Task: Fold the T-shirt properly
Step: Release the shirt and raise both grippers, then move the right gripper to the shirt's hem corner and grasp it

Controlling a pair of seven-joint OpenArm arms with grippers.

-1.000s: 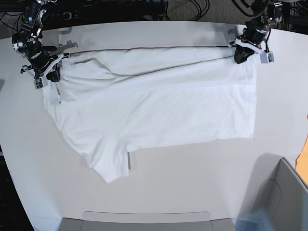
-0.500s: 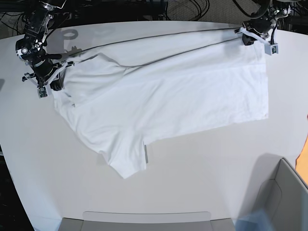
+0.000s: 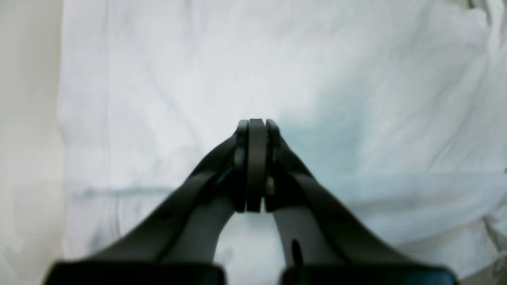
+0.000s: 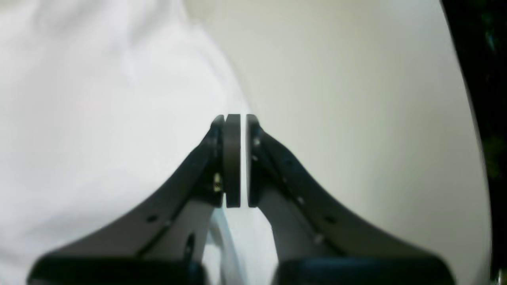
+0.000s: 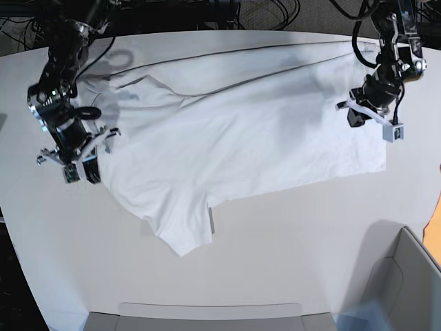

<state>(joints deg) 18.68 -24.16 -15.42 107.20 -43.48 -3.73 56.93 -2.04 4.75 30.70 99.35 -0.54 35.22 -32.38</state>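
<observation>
The white T-shirt lies spread flat on the white table, with one sleeve pointing to the near left. My left gripper hovers over the shirt near its right edge. In the left wrist view this left gripper is shut, with bare T-shirt under it and no cloth between the pads. My right gripper sits at the shirt's left edge. In the right wrist view the right gripper is shut to a thin slit, its tips right at the edge of the T-shirt.
A grey box stands at the near right corner, and a grey tray rim runs along the front edge. An orange thing shows at the right border. Cables lie behind the table. Bare table lies beside the right gripper.
Both grippers have come forward from the shirt's far edge. The shirt, dragged back and to the right a second ago, has lain almost still since half a second ago.
</observation>
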